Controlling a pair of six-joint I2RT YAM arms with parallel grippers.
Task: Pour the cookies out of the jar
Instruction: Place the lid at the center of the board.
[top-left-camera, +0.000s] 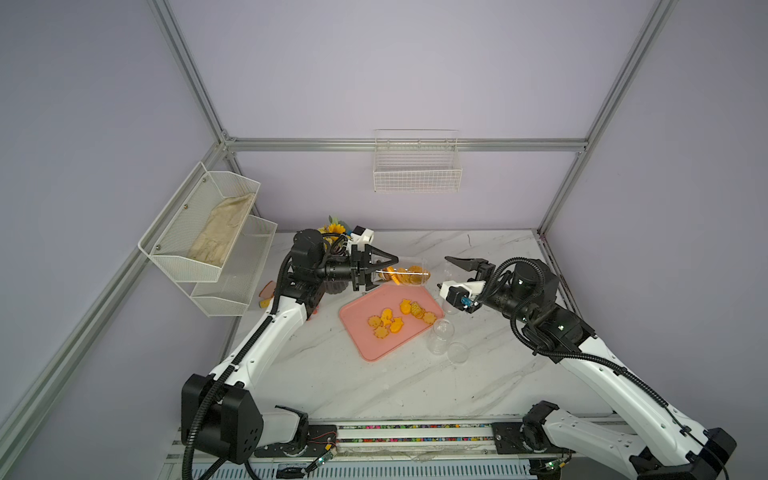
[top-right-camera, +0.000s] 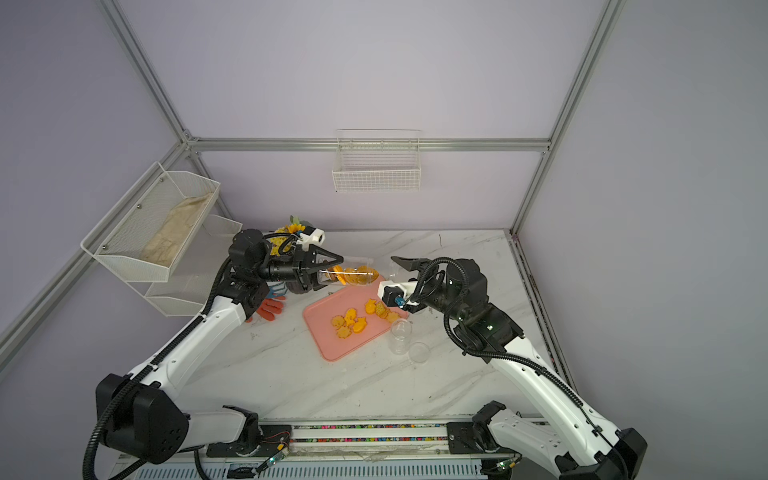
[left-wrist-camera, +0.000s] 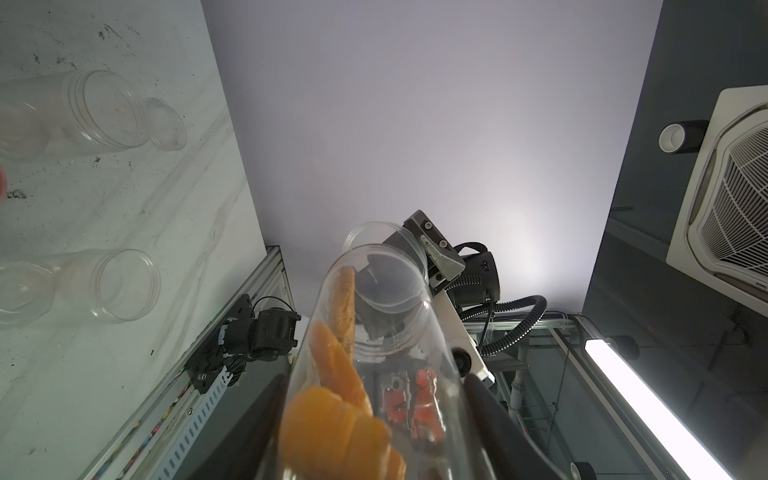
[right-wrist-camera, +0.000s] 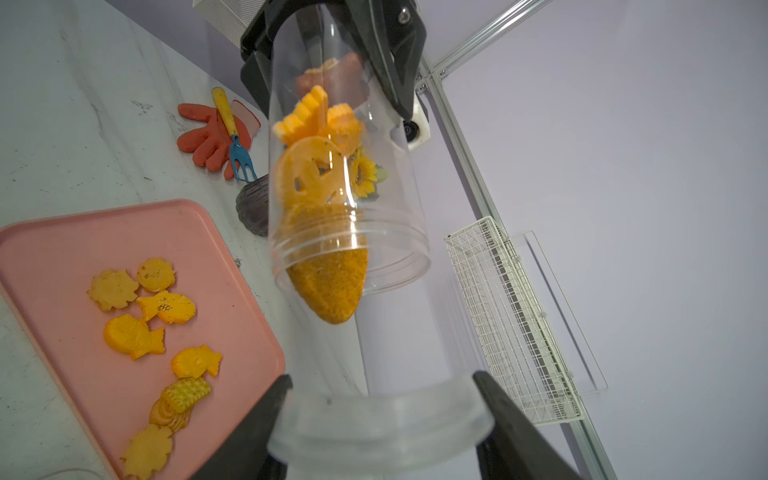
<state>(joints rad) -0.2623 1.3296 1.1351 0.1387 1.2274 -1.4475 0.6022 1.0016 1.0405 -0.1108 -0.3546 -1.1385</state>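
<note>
While the left gripper pinched the clear jar near its closed end, the jar lay on its side in the air above the far edge of the pink tray, with its open mouth turned toward the right arm. Several cookies were piled inside the jar. In the right wrist view one large speckled orange cookie stuck out past the rim. More of them, orange-yellow flowers and fish shapes, lay loose on the tray in a scattered group.

The right gripper was clamped on a clear lid, held just beyond the jar's mouth and not touching it. Two spare jars stood upright on the marble table beside the tray's right edge, and a second lid lay against the nearer one. On the left wall, the upper bin of a mesh shelf held a folded beige cloth.
</note>
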